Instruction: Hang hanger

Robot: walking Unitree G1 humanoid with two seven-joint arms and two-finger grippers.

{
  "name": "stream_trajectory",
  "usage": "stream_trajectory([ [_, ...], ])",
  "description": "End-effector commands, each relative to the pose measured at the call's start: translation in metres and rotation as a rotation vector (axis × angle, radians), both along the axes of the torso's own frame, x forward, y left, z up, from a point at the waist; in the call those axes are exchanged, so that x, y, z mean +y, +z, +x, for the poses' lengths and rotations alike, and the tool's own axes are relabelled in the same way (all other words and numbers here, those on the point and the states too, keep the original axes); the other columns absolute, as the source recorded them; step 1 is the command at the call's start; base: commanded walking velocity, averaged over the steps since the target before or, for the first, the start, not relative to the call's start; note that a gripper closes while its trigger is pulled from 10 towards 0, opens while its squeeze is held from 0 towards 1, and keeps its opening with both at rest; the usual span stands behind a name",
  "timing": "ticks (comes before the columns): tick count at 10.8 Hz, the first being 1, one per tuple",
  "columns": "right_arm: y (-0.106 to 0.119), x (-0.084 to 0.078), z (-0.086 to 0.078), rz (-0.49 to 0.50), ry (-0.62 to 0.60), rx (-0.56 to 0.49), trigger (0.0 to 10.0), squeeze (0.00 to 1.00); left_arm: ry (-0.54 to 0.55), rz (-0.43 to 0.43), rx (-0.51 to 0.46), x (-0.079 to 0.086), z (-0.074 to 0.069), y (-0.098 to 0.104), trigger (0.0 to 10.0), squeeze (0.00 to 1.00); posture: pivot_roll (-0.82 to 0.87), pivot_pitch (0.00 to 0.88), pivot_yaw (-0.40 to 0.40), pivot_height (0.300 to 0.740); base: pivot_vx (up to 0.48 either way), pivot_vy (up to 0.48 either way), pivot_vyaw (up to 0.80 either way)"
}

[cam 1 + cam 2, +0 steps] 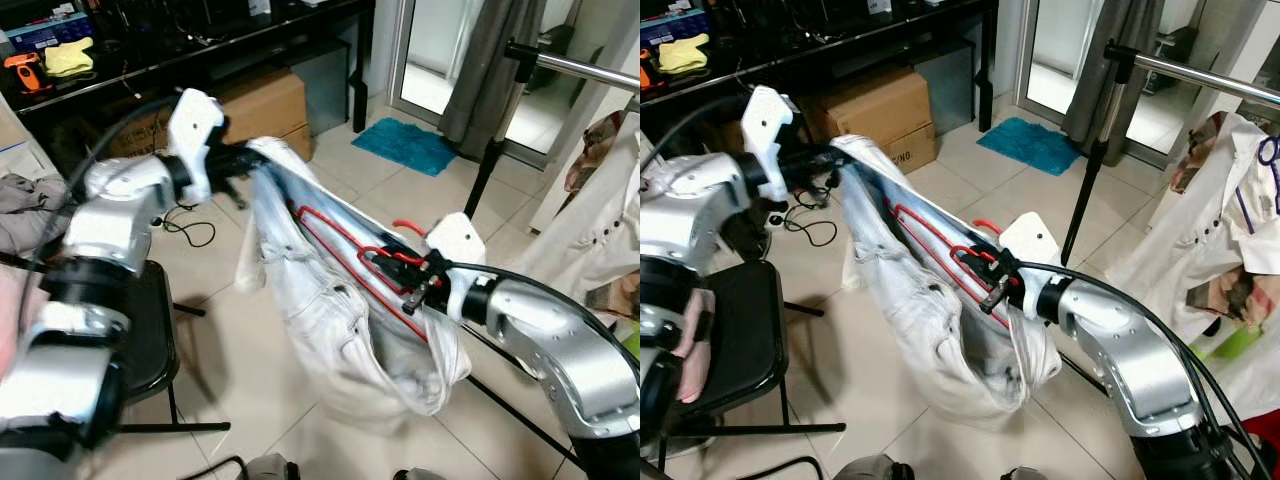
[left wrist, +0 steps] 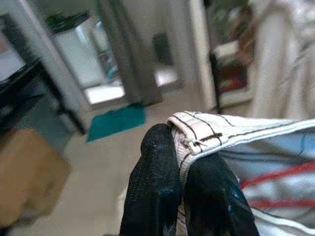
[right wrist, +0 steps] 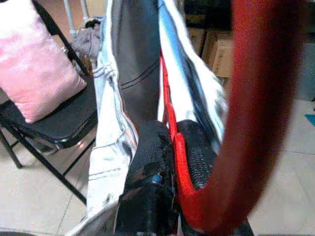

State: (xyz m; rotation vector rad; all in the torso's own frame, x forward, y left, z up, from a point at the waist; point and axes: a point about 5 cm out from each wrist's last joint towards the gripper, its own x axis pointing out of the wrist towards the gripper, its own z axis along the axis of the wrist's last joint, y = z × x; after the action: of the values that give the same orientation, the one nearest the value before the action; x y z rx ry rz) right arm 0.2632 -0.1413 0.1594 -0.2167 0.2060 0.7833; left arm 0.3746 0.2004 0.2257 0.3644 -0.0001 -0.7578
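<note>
A red wire hanger [image 1: 345, 250] sits inside a pair of pale white jeans [image 1: 330, 330] held up between my two arms. My left gripper [image 1: 243, 160] is shut on the waistband [image 2: 197, 135] at the upper end of the jeans. Lower down, my right gripper [image 1: 418, 285] is shut on the hanger [image 3: 177, 147] near its hook [image 1: 408, 226]. The trousers sag in a loose bag below both grippers. A metal clothes rail [image 1: 585, 68] on a black stand [image 1: 485, 165] crosses the upper right, with white garments [image 1: 1230, 200] hanging there.
A black folding chair [image 1: 735, 340] with a pink cushion [image 3: 37, 73] stands at my left. Cardboard boxes [image 1: 875, 105] sit under a dark desk [image 1: 200, 50] behind. A teal mat [image 1: 405, 145] lies by the glass door. Cables [image 1: 190, 232] trail over the tiled floor.
</note>
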Motion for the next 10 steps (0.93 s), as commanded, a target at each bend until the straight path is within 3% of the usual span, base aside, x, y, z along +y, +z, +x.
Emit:
stream_trajectory([
  [1, 0.004, -0.009, 0.0, 0.013, -0.032, -0.012, 0.0, 0.0, 0.08, 0.023, -0.084, 0.017, 0.003, 0.02, 0.0, 0.0, 0.01, 0.0, 0.089, 0.74, 0.0, 0.0, 0.0],
  [4, 0.022, -0.024, -0.001, 0.222, -0.076, -0.052, 0.0, 0.0, 0.139, 0.02, -0.045, 0.038, 0.003, 0.008, 0.0, 0.0, 0.02, 0.0, 0.086, 0.74, 0.0, 0.0, 0.0],
  [5, 0.026, -0.021, -0.011, 0.287, 0.027, -0.04, 0.0, 0.0, 0.224, -0.155, -0.045, 0.046, 0.007, 0.009, 0.0, 0.0, 0.02, 0.0, 0.084, 0.74, 0.0, 0.0, 0.0],
  [6, 0.023, -0.015, -0.018, 0.268, 0.097, -0.017, 0.0, 0.0, 0.253, -0.283, -0.037, 0.049, 0.011, 0.015, 0.0, 0.0, 0.02, 0.0, 0.083, 0.74, 0.0, 0.0, 0.0],
  [7, 0.018, -0.01, -0.021, 0.219, 0.133, 0.004, 0.0, 0.0, 0.222, -0.343, -0.033, 0.046, 0.012, 0.021, 0.0, 0.0, 0.02, 0.0, 0.084, 0.74, 0.0, 0.0, 0.0],
  [8, 0.012, -0.005, -0.022, 0.217, 0.144, 0.018, 0.0, 0.0, 0.084, -0.422, -0.018, 0.037, 0.012, 0.034, 0.0, 0.0, 0.02, 0.0, 0.085, 0.74, 0.0, 0.0, 0.0],
  [10, 0.018, -0.007, -0.016, 0.342, 0.086, -0.002, 0.0, 0.0, 0.097, -0.455, 0.0, 0.036, 0.015, 0.036, 0.0, 0.0, 0.02, 0.0, 0.086, 0.74, 0.0, 0.0, 0.0],
])
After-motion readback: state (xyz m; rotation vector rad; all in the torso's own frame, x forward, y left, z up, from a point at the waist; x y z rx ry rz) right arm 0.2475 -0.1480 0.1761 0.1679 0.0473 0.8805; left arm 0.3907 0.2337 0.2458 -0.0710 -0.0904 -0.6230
